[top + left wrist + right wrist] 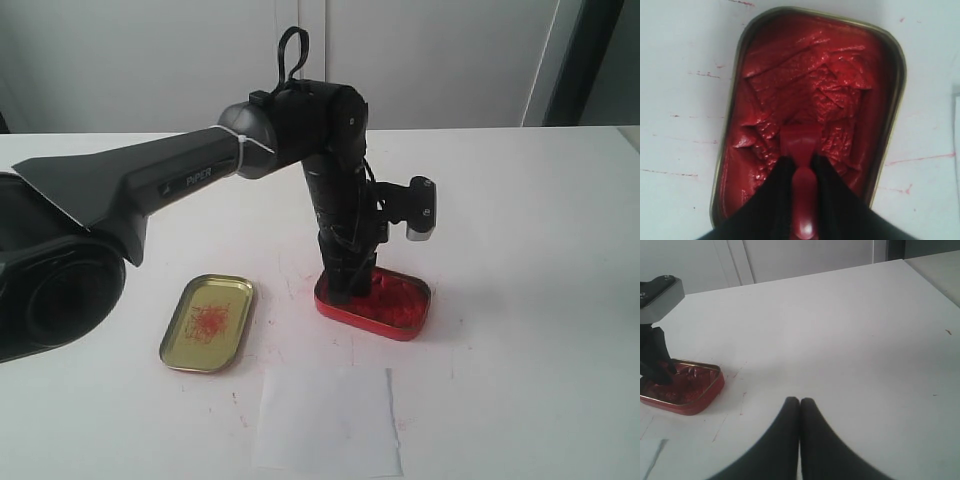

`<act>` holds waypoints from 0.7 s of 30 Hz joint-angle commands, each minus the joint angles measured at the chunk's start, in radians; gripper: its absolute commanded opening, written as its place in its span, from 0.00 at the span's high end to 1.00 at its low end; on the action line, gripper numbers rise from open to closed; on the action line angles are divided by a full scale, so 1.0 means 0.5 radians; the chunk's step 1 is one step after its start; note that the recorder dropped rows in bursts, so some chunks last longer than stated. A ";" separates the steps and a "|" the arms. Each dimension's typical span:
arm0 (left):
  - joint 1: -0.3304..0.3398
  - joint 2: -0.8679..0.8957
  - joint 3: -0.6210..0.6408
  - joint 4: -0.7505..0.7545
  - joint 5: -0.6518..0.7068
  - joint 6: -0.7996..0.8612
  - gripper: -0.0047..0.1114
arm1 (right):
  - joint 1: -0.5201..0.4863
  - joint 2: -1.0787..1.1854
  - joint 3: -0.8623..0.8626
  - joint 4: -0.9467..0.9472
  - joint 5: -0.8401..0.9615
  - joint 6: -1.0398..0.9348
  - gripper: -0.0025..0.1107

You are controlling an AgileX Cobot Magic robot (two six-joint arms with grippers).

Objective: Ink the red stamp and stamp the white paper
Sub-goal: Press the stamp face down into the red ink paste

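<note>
Flat white tabletop (pixel 520 220), flecked with faint red smears. Lying on it: rounded red metal tin of ink paste (pixel 370 322), gold-coloured metal lid (pixel 172 340) near it, thin white rectangular paper sheet (pixel 325 418) apart from both.

In the exterior view the red stamp (pixel 801 142) is hidden behind the left gripper (pixel 346 290), and its underside lies unseen against the ink paste (pixel 815 90).

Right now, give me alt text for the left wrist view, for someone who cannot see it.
The left pincer grips the red stamp by its handle, base set on the crumpled red ink paste in a gold-rimmed tin. The tin sits on a white table with red smears.
</note>
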 commanded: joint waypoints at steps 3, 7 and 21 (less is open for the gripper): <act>-0.010 -0.079 0.033 0.080 0.008 -0.008 0.96 | -0.005 -0.007 0.010 0.000 -0.021 0.001 0.98; -0.010 -0.092 0.033 0.059 0.008 -0.011 0.96 | -0.005 -0.007 0.010 0.000 -0.021 0.001 0.98; -0.047 -0.126 0.033 0.056 0.000 -0.015 0.96 | -0.005 -0.007 0.010 0.000 -0.021 0.001 0.98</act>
